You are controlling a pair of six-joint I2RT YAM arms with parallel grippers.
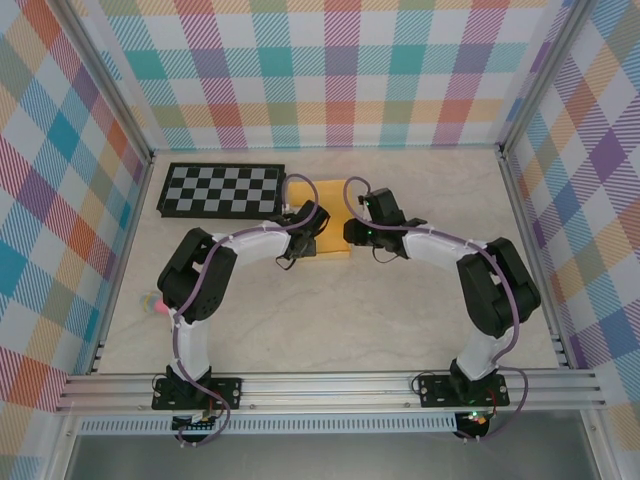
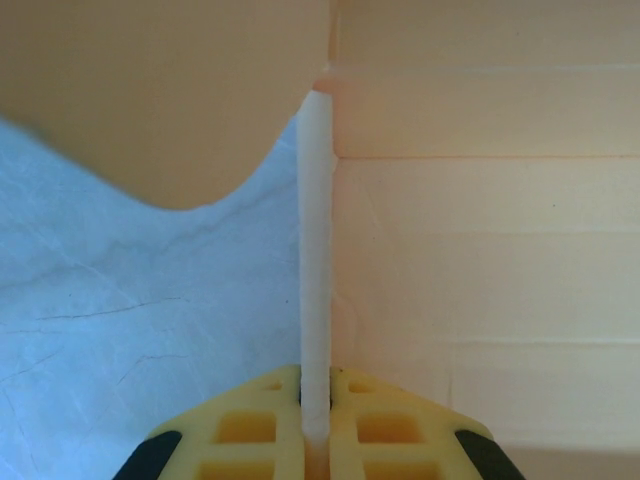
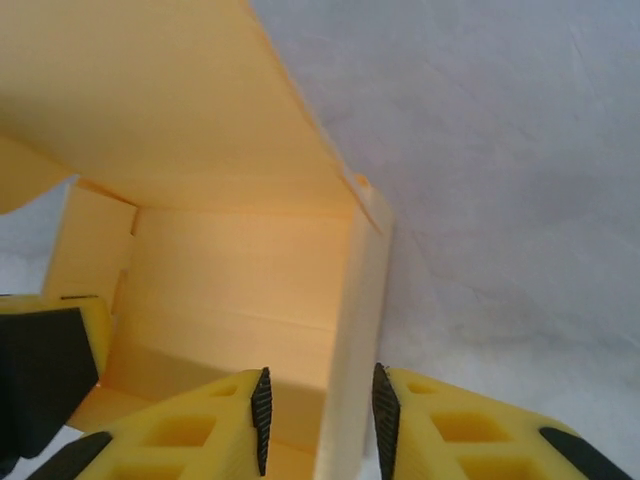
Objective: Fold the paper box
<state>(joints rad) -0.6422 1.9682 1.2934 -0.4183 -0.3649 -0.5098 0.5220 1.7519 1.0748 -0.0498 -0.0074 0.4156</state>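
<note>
The left gripper (image 2: 316, 445) is clamped tight on a thin upright wall of the paper box (image 2: 480, 250), which runs straight out from its fingers. The right gripper (image 3: 320, 425) straddles the opposite wall, its jaws not closed, with a gap on the inner side. The box lies just beside the right end of the checkerboard (image 1: 222, 190), between both grippers and equally near each. Its long axis seems to point away from the arm bases.

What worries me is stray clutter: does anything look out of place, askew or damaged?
One thing: a small pink-and-green object lies at the left edge of the table, away from the work; it is too small to identify. The box shows no tears or crushing.
</note>
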